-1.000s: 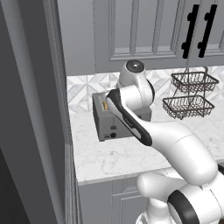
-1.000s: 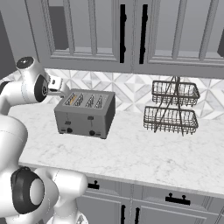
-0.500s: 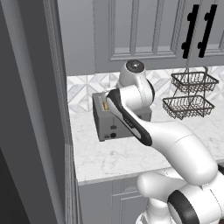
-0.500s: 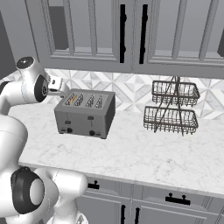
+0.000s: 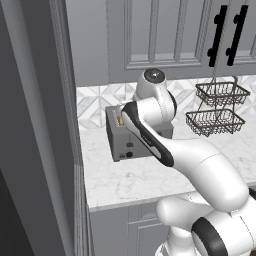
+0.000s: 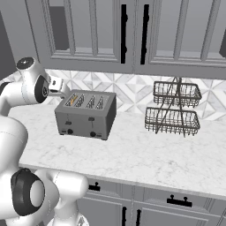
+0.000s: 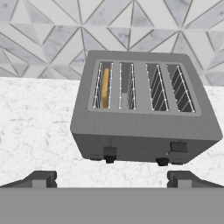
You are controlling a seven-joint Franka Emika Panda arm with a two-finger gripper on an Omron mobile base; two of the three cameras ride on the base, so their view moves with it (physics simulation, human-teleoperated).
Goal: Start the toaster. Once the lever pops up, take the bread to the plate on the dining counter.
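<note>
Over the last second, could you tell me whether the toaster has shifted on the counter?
No. The toaster sits at the same spot relative to the two-tier wire basket and the backsplash tiles in the right base view as before.

Bare table (image 6: pixel 132 154) lay open near the toaster (image 6: pixel 86 114) and between it and the wire basket rack (image 6: pixel 173 109) well to its right. Tiled wall (image 7: pixel 52 39) closed off the far side; upper cabinets (image 6: pixel 132 31) hung overhead.

Grey metal toaster (image 7: pixel 144 127) w/ black knobs; golden-tan bread (image 7: pixel 105 87) in slot. White grey-veined marble counter (image 6: pixel 132 154), grey-white geometric backsplash (image 7: pixel 52 35), dark wire basket rack (image 6: pixel 173 110).
</note>
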